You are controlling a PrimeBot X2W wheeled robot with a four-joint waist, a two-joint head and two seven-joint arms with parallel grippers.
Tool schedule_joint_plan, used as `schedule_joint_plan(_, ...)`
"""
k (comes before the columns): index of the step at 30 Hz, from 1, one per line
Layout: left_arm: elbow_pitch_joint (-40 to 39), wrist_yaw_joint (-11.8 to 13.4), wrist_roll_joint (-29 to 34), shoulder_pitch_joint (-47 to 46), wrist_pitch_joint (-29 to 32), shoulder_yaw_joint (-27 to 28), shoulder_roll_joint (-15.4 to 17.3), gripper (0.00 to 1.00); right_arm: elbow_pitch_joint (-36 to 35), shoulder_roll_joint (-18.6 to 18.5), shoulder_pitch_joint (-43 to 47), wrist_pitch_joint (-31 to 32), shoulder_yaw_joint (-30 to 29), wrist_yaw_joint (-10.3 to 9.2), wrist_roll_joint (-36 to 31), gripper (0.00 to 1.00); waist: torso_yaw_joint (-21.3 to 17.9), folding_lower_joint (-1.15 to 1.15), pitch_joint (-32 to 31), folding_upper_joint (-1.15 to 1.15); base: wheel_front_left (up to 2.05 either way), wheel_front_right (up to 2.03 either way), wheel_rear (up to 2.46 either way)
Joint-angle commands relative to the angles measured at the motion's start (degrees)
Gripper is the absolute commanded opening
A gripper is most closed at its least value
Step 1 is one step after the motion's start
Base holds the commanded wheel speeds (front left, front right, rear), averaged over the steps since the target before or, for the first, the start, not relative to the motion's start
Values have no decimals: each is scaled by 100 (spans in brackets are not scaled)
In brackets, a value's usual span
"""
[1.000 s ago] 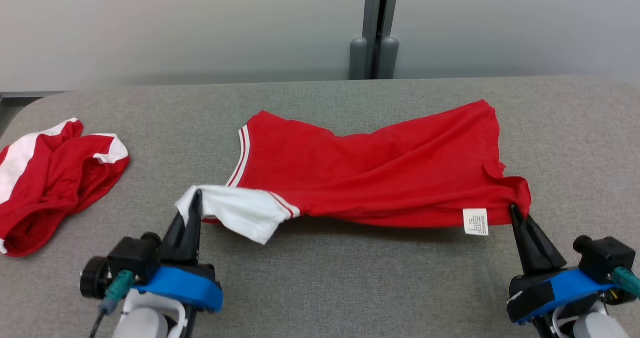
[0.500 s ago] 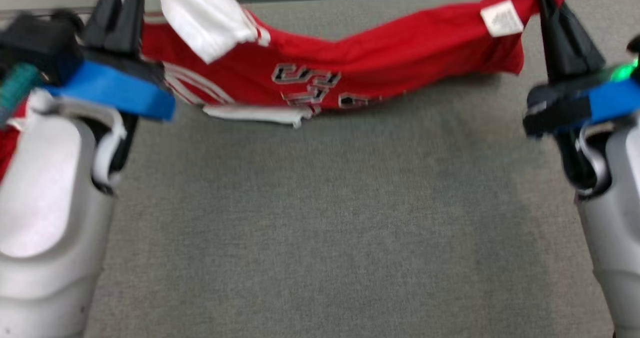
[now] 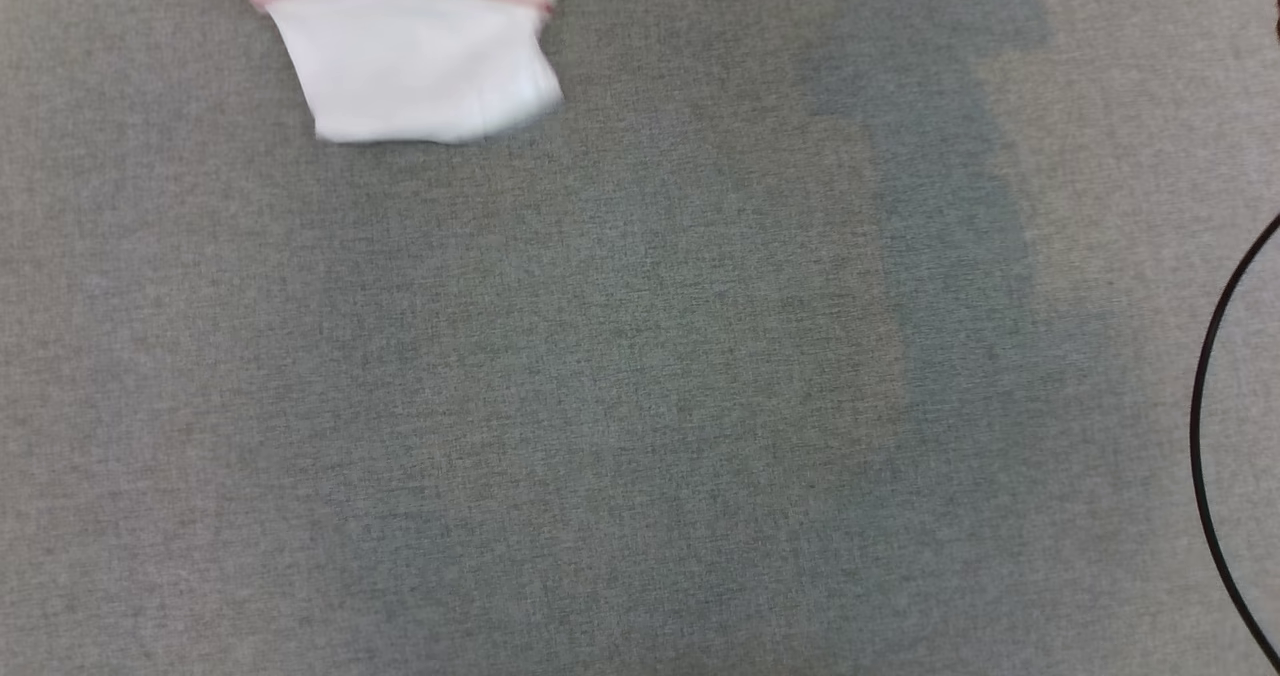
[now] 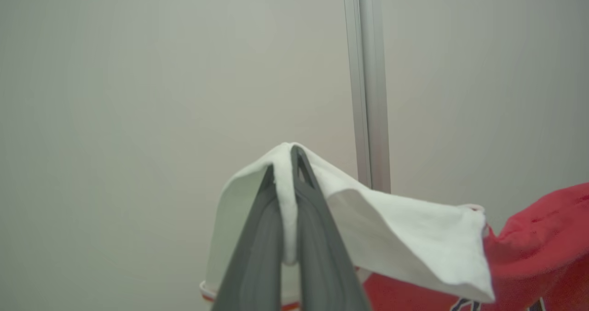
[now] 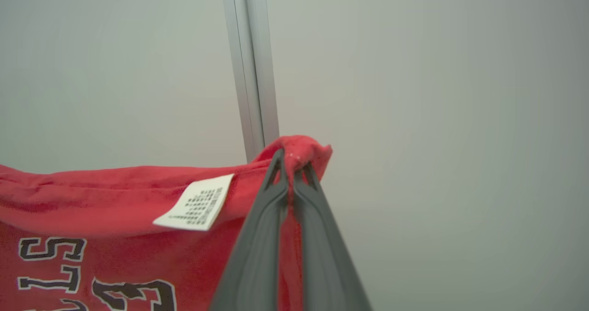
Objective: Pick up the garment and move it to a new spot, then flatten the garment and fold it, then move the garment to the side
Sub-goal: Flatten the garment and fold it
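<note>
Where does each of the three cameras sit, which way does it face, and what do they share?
Head view: on the head, facing steeply down at the grey table; a white sleeve hangs at top.
Left wrist view: on the left wrist, facing a pale wall and metal post; left gripper, jaws shut on white fabric.
Right wrist view: same wall; right gripper, jaws shut on the red garment.
Shared: both wrist views see the post and garment.

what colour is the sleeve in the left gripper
White fabric sleeve, best seen in left wrist view.
</note>
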Motion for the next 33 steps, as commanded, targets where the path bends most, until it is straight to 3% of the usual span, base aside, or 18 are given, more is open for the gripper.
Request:
schedule_joint_plan(1, 107, -2, -36, -155, -31, -53, 20, 0, 152, 39, -131, -50, -9, 1, 63, 0, -33, -1, -54, 0, 0, 0, 0)
schedule_joint_plan(7, 670, -3, -114, -1082, -240, -551, -102, 0, 1051, 9, -942, -328, -39, 1, 68, 0, -62, -1, -74, 0, 0, 0, 0)
schedule_joint_plan(15, 948, -3, -468, -1131, -642, -1052, -151, 0, 1220, -46, -907, -567, 380, 1, 327, 0, 65, -1, 337, 0, 0, 0, 0)
schedule_joint_plan(20, 907, -3, -823, -390, -1070, -1138, -118, 0, 818, -148, -131, -630, 800, 1, 628, 0, 217, -1, 399, 0, 0, 0, 0)
schedule_joint_plan(24, 549, 44, -967, 599, -1214, -1021, -116, 0, 111, -284, 766, -639, 899, 1, 864, 0, 286, -1, 268, 0, 0, 0, 0)
schedule_joint_plan(33, -1159, 453, -918, 3324, -1252, -385, -141, 0, -1244, -547, 3133, -638, 904, 1, 953, 0, 398, -1, -371, 0, 0, 0, 0)
